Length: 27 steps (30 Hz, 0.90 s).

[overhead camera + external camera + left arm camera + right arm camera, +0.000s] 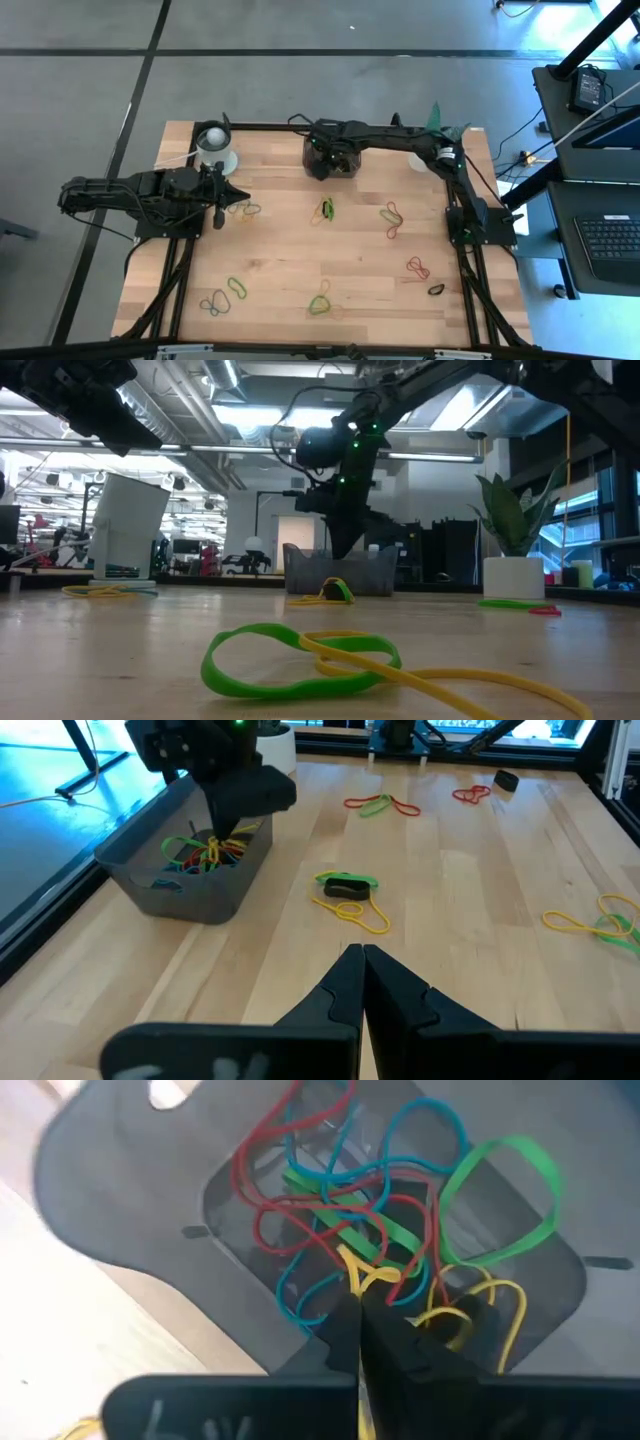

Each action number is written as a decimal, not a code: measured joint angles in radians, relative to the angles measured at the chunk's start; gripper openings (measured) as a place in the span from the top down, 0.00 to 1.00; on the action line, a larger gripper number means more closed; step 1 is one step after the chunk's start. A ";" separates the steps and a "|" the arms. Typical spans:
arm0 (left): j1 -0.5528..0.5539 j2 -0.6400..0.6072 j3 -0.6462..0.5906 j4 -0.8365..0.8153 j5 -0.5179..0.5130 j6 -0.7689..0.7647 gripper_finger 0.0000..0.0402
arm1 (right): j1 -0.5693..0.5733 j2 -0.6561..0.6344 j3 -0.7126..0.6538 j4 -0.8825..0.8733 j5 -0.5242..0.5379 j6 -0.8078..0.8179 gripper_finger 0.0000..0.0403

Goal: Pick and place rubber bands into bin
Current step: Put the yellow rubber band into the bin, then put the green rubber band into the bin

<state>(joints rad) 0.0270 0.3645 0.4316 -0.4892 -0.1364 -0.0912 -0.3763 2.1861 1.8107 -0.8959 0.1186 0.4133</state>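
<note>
While pinching bands, right claw [358, 1315] overhangs bin [120, 1200].

The bin [331, 160] sits at the back middle of the worktop [290, 265], a tangle of rubber bands [370, 1250] inside it and the right hand [358, 1312] right over them. The left hand [362, 958] hangs by the worktop's left side, near the cup [214, 146] at the back-left corner. More bands [322, 299] lie scattered across the middle and front.

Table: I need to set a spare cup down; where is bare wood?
Free: the middle, between the green-black bands and the green loop. Crowded: the back edge, with the bin, right gripper and white cup.
</note>
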 joint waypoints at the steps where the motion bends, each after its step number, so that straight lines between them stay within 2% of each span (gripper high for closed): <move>1: 0.000 0.000 0.000 0.000 0.000 0.000 0.99 | 0.000 0.002 0.000 -0.002 0.000 0.005 0.98; 14: 0.000 0.000 0.000 0.000 0.000 -0.001 0.99 | 0.000 -0.011 0.000 -0.014 0.003 0.023 0.79; 20: 0.000 0.000 0.000 0.000 0.000 -0.001 0.99 | 0.000 -0.054 0.002 -0.045 0.019 0.001 0.77; 27: 0.000 0.000 0.000 -0.001 0.000 0.000 0.99 | 0.004 -0.204 0.004 -0.040 0.047 -0.001 0.77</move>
<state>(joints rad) 0.0273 0.3645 0.4316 -0.4905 -0.1364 -0.0910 -0.3724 1.9819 1.8145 -0.9354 0.1652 0.4127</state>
